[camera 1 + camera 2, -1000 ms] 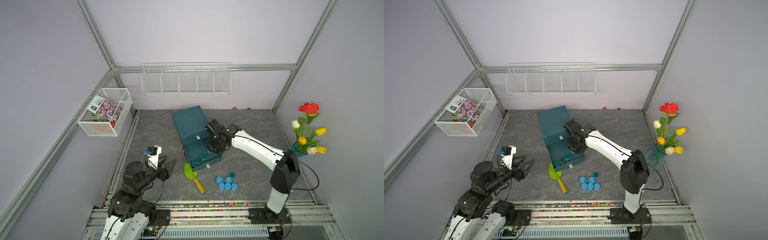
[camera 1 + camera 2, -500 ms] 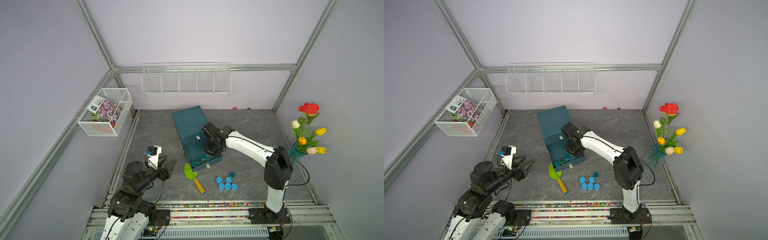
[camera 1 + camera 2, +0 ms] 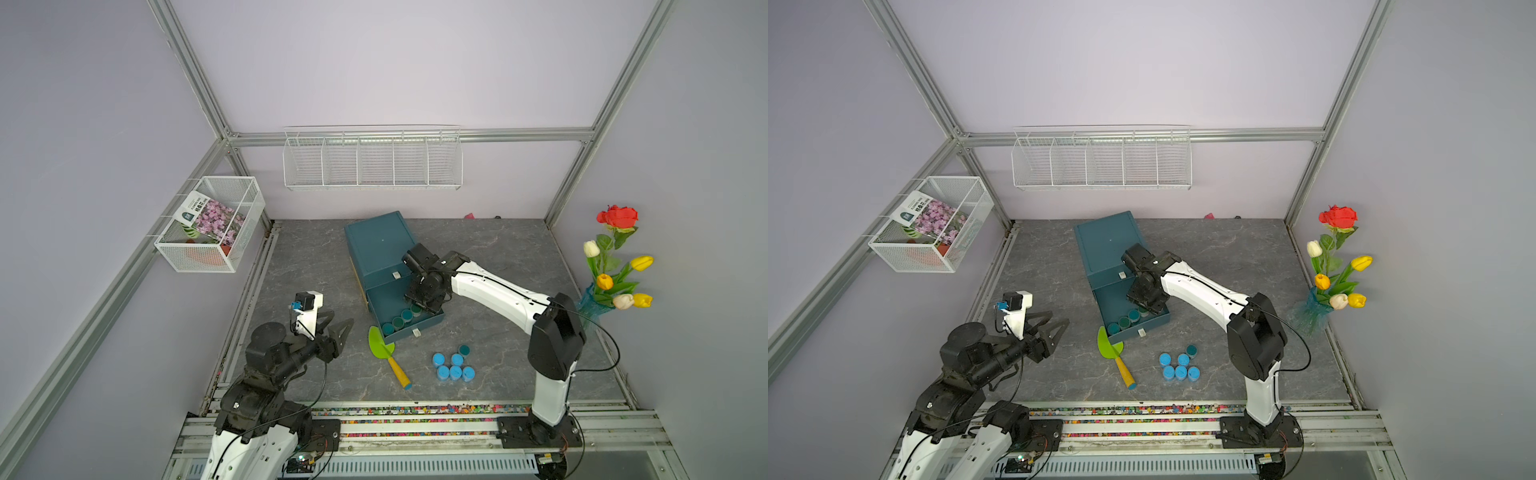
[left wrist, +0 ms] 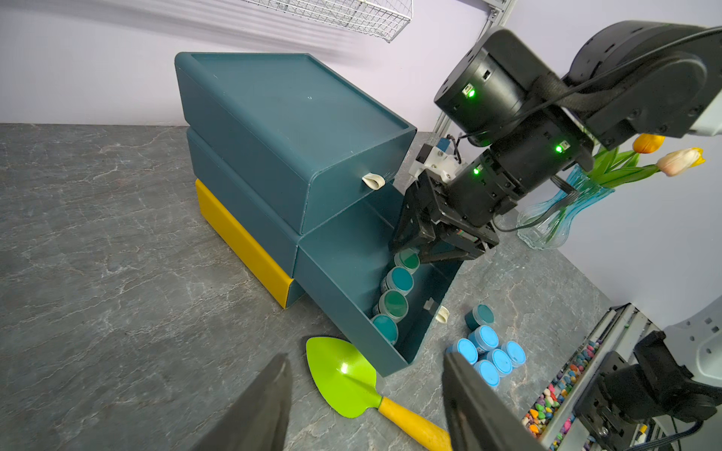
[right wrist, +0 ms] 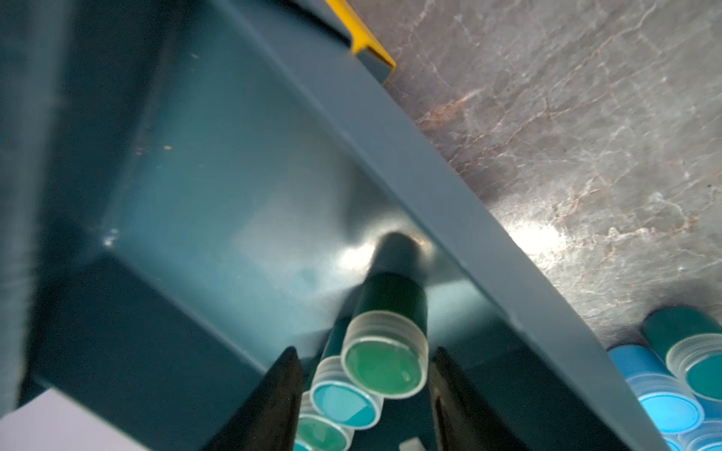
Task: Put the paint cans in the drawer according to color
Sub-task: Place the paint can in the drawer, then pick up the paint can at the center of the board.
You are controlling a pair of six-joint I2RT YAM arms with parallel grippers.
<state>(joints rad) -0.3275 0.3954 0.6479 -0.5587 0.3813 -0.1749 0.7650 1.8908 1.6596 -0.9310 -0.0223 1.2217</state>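
Observation:
The dark teal drawer (image 3: 420,325) is pulled out of its cabinet (image 3: 380,245). Several teal-green paint cans (image 4: 394,303) stand in a row along its front wall. My right gripper (image 5: 365,353) is down inside the drawer, open, with a green-lidded can (image 5: 385,367) upright between its fingers at the row's end, a gap on each side. In both top views that gripper (image 3: 422,305) (image 3: 1148,305) covers that can. Several light blue cans (image 3: 451,368) and one dark teal can (image 3: 464,350) stand on the table in front. My left gripper (image 3: 338,322) hovers open and empty to the drawer's left.
A green trowel with a yellow handle (image 3: 380,343) lies against the drawer's front left corner. A glass vase of flowers (image 3: 615,266) stands at the right wall. A wire basket (image 3: 212,226) hangs on the left wall and a wire shelf (image 3: 372,160) at the back.
My right gripper has come down and slightly forward into the drawer, and its jaws have widened off the green-lidded can. The left arm has not moved.

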